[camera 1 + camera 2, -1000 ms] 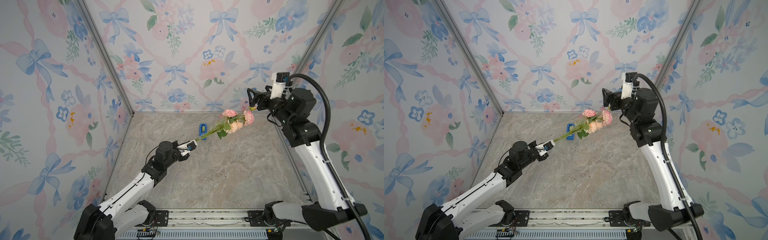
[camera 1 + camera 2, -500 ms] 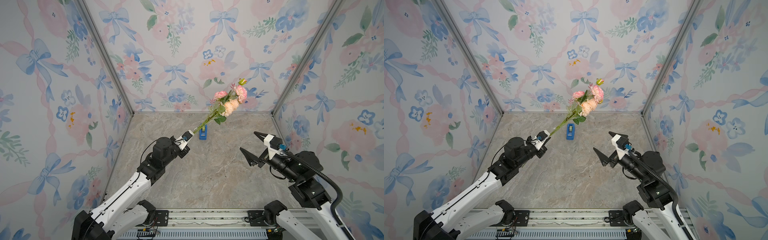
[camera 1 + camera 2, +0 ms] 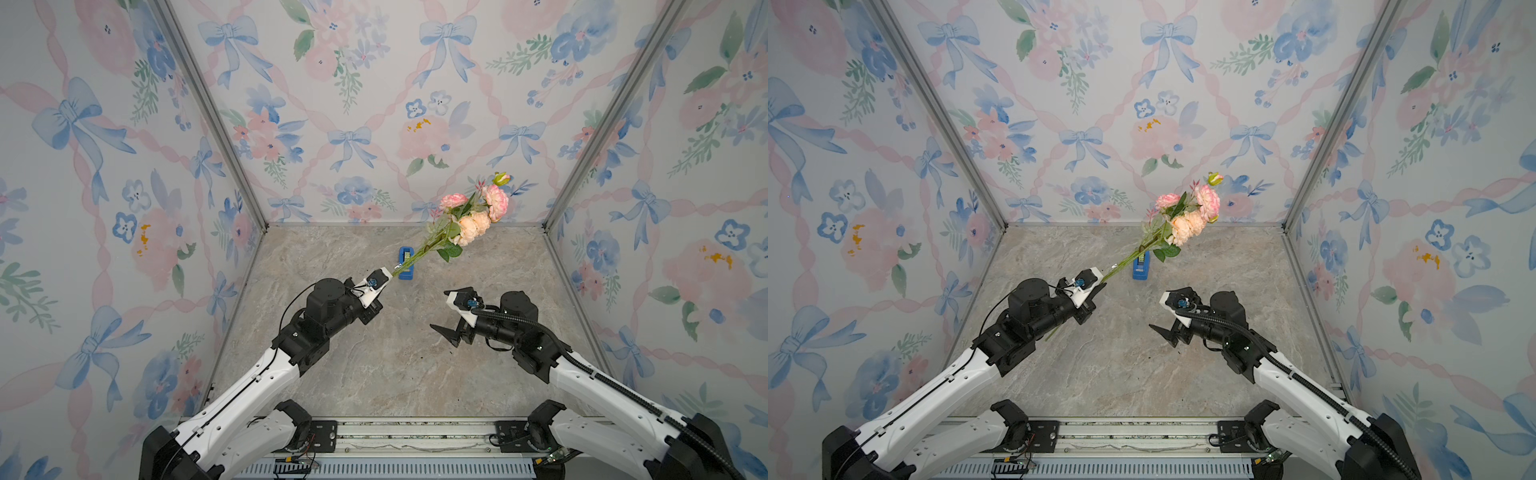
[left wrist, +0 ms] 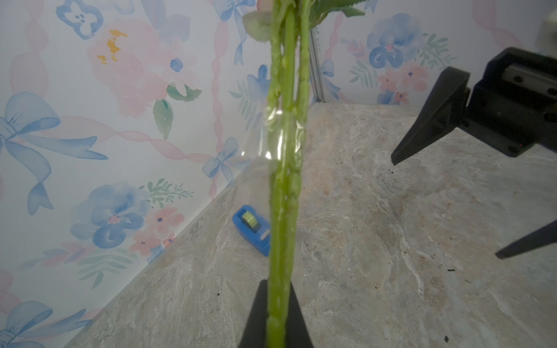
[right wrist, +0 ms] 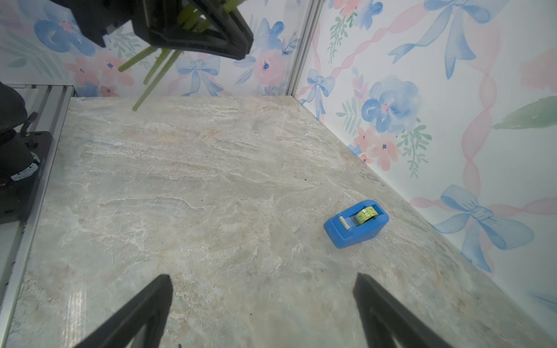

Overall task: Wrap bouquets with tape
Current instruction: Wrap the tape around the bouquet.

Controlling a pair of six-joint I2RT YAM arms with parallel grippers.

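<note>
Bouquet (image 3: 465,220), clamped in our left gripper (image 4: 278,286), may shed the unpressed tape flap (image 4: 280,135) beyond its jaws while our right gripper (image 5: 262,283) gapes empty.

Floral bow wallpaper walls (image 3: 374,104), marbled grey floor (image 3: 374,374)

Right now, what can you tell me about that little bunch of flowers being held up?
The bouquet is a small bunch of pink and peach blooms, one greenish bud, green leaves and thin green stems. It slants up above the table, blooms toward the back wall. The left end effector, shut on the stems, alone touches it; cut ends poke out behind. A shiny clear band, seemingly tape, wraps the stems.
</note>
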